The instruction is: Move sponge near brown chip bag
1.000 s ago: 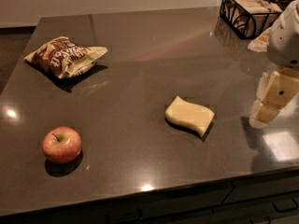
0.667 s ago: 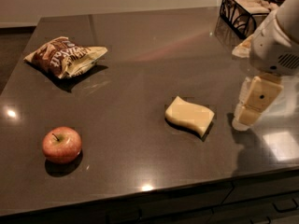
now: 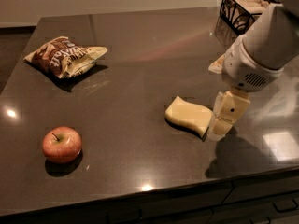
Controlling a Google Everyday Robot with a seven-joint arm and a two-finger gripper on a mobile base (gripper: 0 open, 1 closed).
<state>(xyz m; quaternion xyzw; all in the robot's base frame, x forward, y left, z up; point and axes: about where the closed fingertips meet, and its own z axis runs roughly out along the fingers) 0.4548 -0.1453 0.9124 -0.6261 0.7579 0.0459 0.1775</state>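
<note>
The sponge [image 3: 188,115] is lying flat on the dark table [image 3: 140,41], a little right of the frame's centre, with one wavy edge facing the camera. Nothing is lifting it; it is resting with its full underside on the glossy surface, so it looks not yet grasped.

Just beside its right end the gripper [image 3: 219,129] is hanging tip-down, still well above the tabletop and casting a shadow to the lower right. Whether it is touching the foam is not clear from this angle, and I cannot tell how far open it is, since it is showing only its side. It appears to be holding nothing. Its place at the sponge's end suggests it is lining up for a pick rather than a push, though that is only a judgement. Above it the white wrist housing [image 3: 252,69] is leaning in from the upper right of the frame.

The brown chip bag [image 3: 65,56] is sitting crumpled in the upper left, well apart from the sponge, so the whole carry across the table is still to be done. The open stretch between them is offering a straight path up and to the left.

An apple [image 3: 62,144] is standing in the lower left, off that path. A black wire basket [image 3: 240,8] is sitting in the upper right corner, behind the arm.
</note>
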